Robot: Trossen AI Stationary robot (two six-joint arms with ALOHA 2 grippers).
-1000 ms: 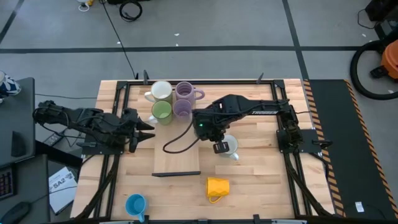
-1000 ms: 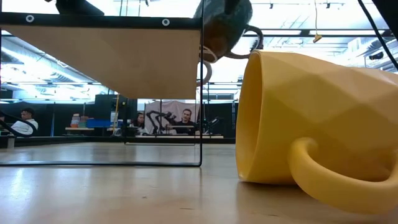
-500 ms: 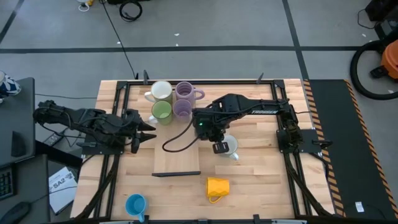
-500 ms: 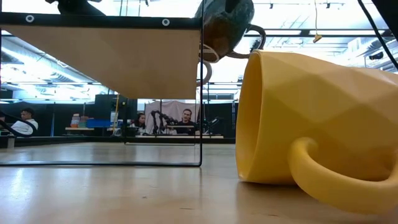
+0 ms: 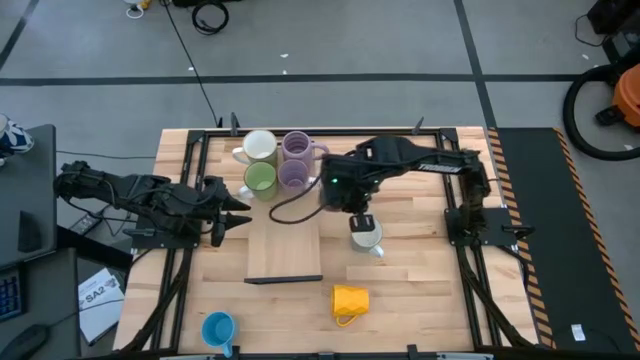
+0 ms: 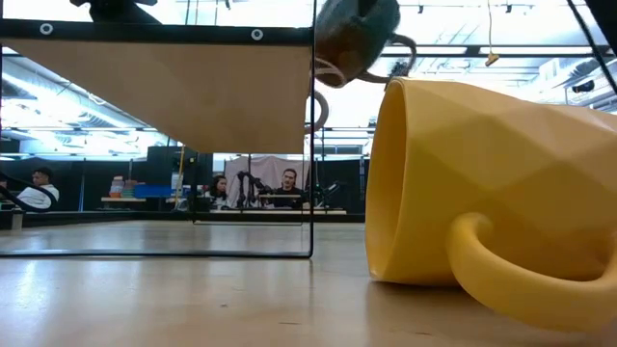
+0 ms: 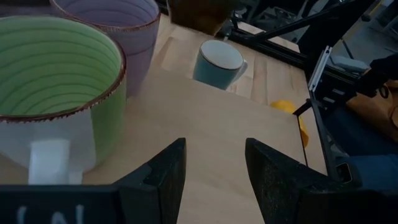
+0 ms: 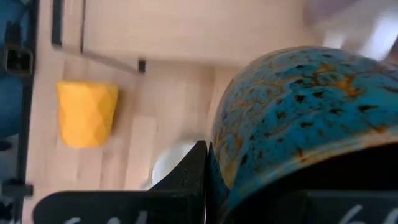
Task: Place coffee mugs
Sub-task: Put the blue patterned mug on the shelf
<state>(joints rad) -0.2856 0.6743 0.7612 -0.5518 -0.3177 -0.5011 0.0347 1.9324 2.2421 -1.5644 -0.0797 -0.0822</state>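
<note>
Held mug (image 8: 298,112): dark teal glaze, orange mottling. Shelf mugs: green (image 5: 260,179), two lavender (image 5: 297,146), white (image 5: 259,146). Table mugs: faceted yellow (image 5: 350,300), blue (image 5: 218,329), white (image 5: 368,236).

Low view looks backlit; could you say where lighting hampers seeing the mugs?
Low view: the bright room behind leaves the dark mug, held by the right gripper, nearly a silhouette; the yellow mug is evenly lit. High view: even light, faint shadows.

yellow mug (image 6: 492,193) on side, near | dark mug (image 6: 355,37) aloft | people behind
</note>
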